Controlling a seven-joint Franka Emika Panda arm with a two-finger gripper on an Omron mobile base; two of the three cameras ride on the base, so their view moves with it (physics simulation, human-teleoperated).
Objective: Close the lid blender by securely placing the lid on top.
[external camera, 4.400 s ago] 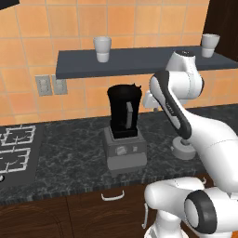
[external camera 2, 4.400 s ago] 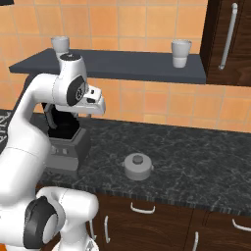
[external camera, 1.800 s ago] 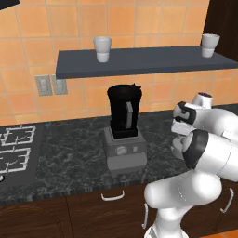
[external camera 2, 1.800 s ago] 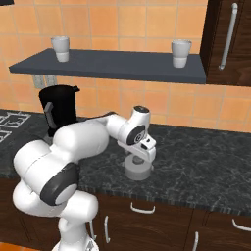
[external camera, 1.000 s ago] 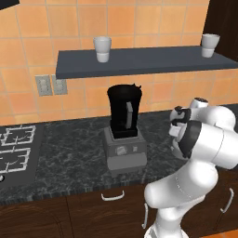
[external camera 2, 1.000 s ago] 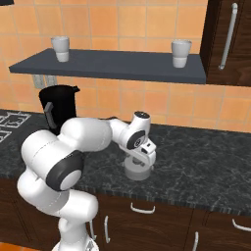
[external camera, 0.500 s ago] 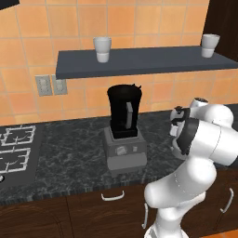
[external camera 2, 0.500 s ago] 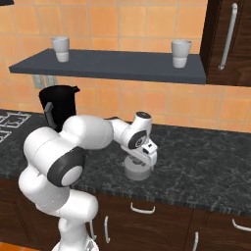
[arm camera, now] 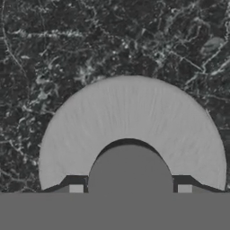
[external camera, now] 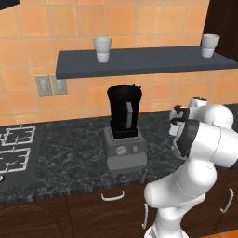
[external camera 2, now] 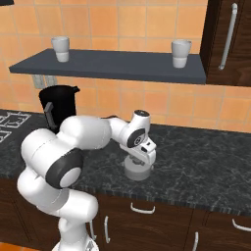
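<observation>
One round, light-grey lid [arm camera: 130, 121] lies on speckled dark stone counter [arm camera: 90, 40].

Open counter [external camera 2: 196, 162] lies between the lid [external camera 2: 138, 171] and the blender [external camera: 124, 131], under the shelf [external camera: 139, 61] holding 2 cups.

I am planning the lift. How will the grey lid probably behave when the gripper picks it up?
The lid looks rigid and small, so probably light. Its flat wide rim lies flush on the counter, so rolling seems unlikely. The gripper pinches only the raised centre, so it might tilt.
</observation>
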